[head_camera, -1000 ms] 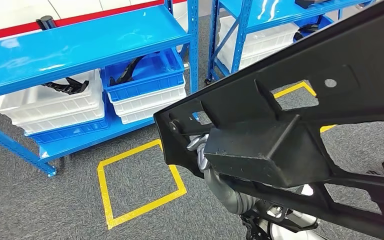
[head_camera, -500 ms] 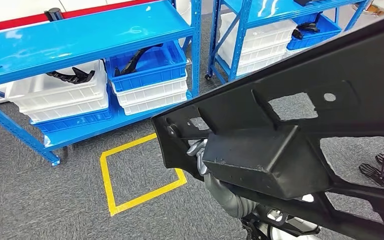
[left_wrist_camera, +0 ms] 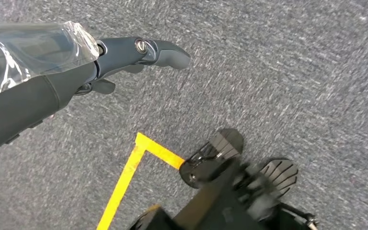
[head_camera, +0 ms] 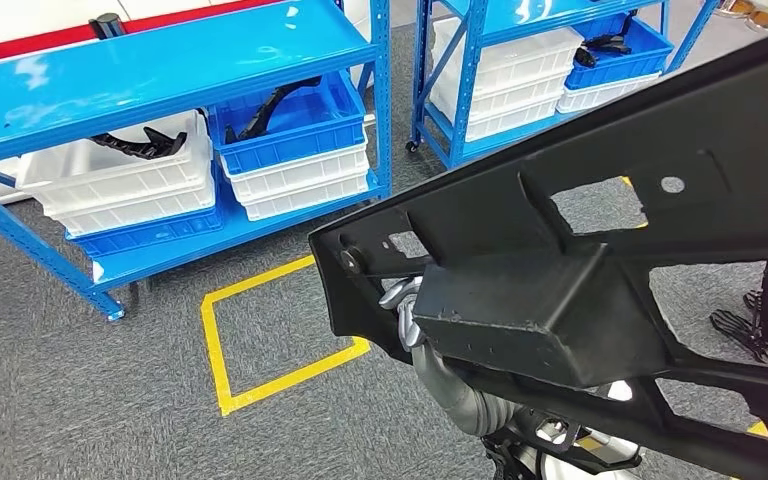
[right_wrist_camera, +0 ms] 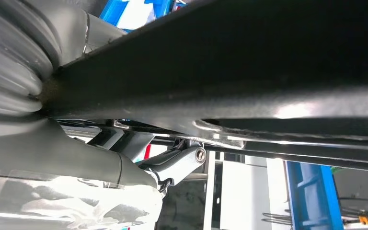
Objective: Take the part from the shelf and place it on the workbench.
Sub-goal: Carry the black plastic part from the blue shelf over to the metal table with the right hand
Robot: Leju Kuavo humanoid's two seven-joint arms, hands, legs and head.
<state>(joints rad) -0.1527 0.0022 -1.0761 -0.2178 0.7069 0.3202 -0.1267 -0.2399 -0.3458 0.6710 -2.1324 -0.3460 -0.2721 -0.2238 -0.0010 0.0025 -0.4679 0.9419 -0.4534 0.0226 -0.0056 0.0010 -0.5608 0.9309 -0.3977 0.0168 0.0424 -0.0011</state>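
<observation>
A large black plastic part (head_camera: 560, 270), ribbed and with cut-out holes, is held up close in the head view and covers its right half. My right hand (head_camera: 405, 305) grips it from below, silver fingers curled round its near edge. In the right wrist view the part (right_wrist_camera: 268, 62) runs across the picture, with my right hand (right_wrist_camera: 52, 143) pressed against its underside. My left hand (left_wrist_camera: 124, 57) hangs over the grey carpet, thumb and fingers stretched out and holding nothing.
A blue shelf (head_camera: 160, 60) stands at the left, with white and blue bins holding black parts (head_camera: 270, 105). A second blue shelf (head_camera: 480, 60) is behind it. A yellow tape square (head_camera: 222, 340) marks the carpet. A black stand's feet (head_camera: 760, 320) are at the right.
The whole view has shifted, so the camera has turned: the second shelf and the black stand have come further into the picture. The part stays held in the same place in my right hand.
</observation>
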